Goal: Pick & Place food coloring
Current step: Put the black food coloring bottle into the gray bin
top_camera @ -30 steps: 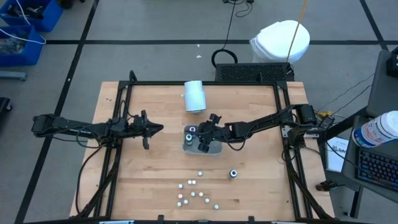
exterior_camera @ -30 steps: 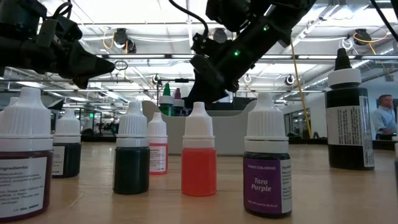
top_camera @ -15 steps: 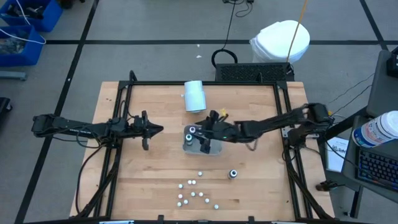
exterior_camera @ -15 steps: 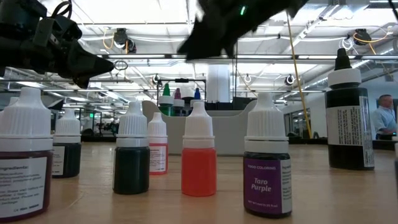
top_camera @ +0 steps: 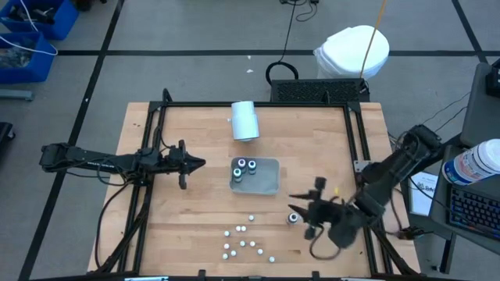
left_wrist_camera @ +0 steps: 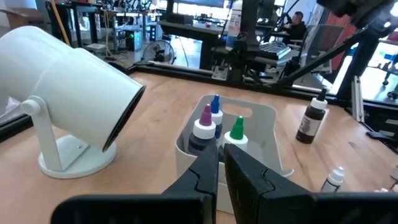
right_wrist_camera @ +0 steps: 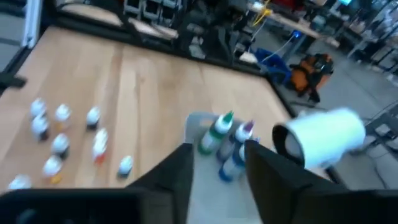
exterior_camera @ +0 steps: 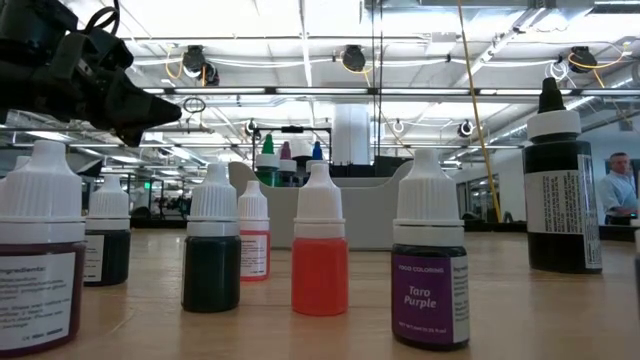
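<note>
A: Food coloring status: three dark bottles (top_camera: 246, 167) stand in the grey tray (top_camera: 270, 182) mid-table, a blue, a purple and a green tip by the left wrist view. A second ago only two sat there, with the right gripper over them.

B: So that one got dropped off?

A: Looks like it. The right gripper (top_camera: 301, 209) has swung away from the tray to the near right of the table and now hangs much higher than the last dark bottle (top_camera: 293, 218), which stands alone on the wood. Fingers (right_wrist_camera: 180, 167) are apart, nothing between them in the right wrist view.

B: Touching that bottle?

A: No, too high for that. Not clamped.

B: Left side?

A: The left gripper (top_camera: 197, 163) waits at the left of the table, aimed at the tray, fingers together, empty.

B: The rest?

A: The small whitish-capped bottles (top_camera: 242, 243) are clustered near the front edge, untouched. The low view shows them up close: red, dark green, purple among them. The white cylinder (top_camera: 244, 121) at the back lies clear of everything.

B: Progress?

A: I'd say three placed, the fourth dark one likely next, then the small ones. Early to middle of the job.
</note>
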Robot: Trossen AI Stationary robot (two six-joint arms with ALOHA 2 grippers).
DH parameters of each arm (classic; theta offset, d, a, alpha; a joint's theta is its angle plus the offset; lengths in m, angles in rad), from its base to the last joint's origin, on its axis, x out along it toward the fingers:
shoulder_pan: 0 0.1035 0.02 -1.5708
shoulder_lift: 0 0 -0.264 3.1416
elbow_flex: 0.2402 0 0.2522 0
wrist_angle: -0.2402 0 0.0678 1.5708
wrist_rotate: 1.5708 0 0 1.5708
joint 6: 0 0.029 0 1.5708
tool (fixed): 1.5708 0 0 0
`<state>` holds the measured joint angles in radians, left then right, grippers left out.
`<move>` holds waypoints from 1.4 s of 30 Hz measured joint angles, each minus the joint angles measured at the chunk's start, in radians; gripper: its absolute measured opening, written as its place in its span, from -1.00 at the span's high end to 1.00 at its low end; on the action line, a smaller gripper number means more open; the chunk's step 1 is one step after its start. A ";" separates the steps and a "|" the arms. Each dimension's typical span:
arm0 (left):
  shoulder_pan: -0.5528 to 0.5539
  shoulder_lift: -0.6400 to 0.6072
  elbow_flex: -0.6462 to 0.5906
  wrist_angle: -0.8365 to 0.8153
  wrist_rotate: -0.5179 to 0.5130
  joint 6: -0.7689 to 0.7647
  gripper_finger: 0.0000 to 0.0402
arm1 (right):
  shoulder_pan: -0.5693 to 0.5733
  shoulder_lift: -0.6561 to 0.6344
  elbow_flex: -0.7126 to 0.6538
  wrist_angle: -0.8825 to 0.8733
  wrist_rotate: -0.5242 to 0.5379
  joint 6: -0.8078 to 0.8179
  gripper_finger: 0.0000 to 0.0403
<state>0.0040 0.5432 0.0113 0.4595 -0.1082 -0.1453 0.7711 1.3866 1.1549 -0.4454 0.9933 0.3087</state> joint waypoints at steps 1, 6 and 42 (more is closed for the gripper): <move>0.000 0.000 0.000 0.000 0.002 -0.005 0.82 | 0.020 0.000 0.000 -0.030 0.001 0.056 0.55; 0.000 0.000 0.000 0.005 0.003 -0.015 0.82 | 0.057 0.006 -0.013 -0.075 -0.087 0.202 0.95; 0.000 0.000 0.000 -0.016 0.003 0.001 0.82 | 0.077 -0.150 -0.740 0.862 -0.314 0.106 -0.19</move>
<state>0.0040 0.5434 0.0109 0.4439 -0.1055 -0.1446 0.8482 1.2369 0.4146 0.4167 0.6789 0.4148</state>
